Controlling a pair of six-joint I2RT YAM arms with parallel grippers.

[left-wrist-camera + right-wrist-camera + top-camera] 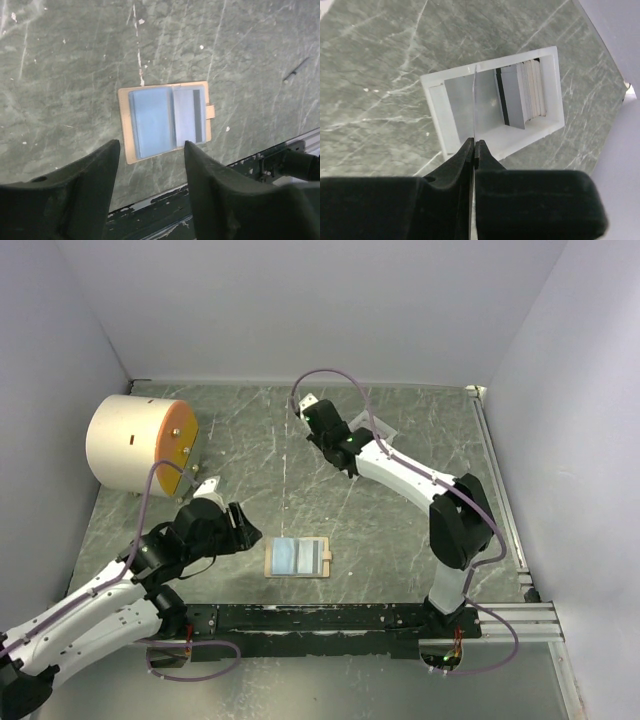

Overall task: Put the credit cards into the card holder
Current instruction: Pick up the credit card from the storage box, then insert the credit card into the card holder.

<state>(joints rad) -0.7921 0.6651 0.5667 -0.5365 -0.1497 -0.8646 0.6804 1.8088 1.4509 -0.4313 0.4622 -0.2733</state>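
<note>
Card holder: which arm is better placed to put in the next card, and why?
Right. The right tool is shut on a thin card over the white box, where other cards stand. The left tool hangs open over the tan card holder, empty.
</note>
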